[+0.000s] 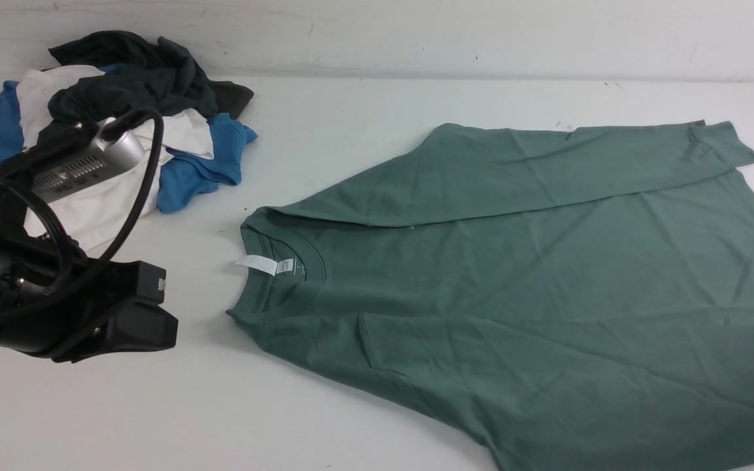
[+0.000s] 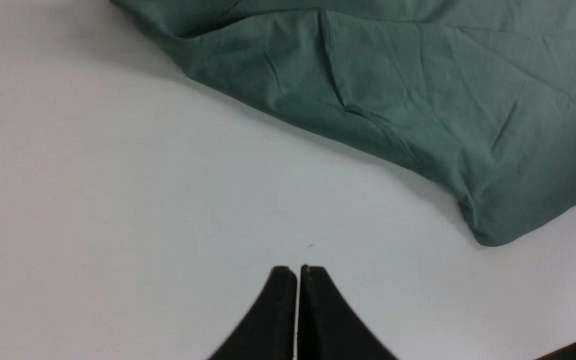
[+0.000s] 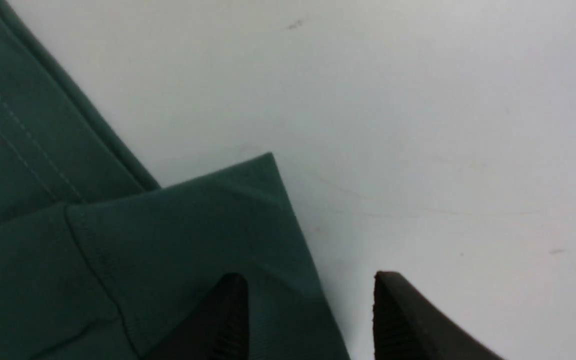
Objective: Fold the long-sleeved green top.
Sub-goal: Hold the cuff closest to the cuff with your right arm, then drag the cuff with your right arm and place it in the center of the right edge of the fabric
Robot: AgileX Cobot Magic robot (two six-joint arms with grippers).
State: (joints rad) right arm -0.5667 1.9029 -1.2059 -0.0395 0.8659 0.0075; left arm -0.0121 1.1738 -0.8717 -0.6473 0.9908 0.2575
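Long-sleeved top [image 1: 547, 275]: on the table [image 1: 351, 118], centre to right, neck leftward
Sleeve [image 1: 580, 163]: across the top's far side
Clothes pile [image 1: 135, 111]: far left, apart from the top
Left gripper [image 2: 298, 270]: before the pile, left of the neck
Right gripper [image 3: 308, 285]: over a cuff's edge

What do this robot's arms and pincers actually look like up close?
The left arm is glossy black, with looping black cables and a silver ribbed box on top. The left gripper and right gripper have black, tapering fingers; the right's show ribbed inner pads.
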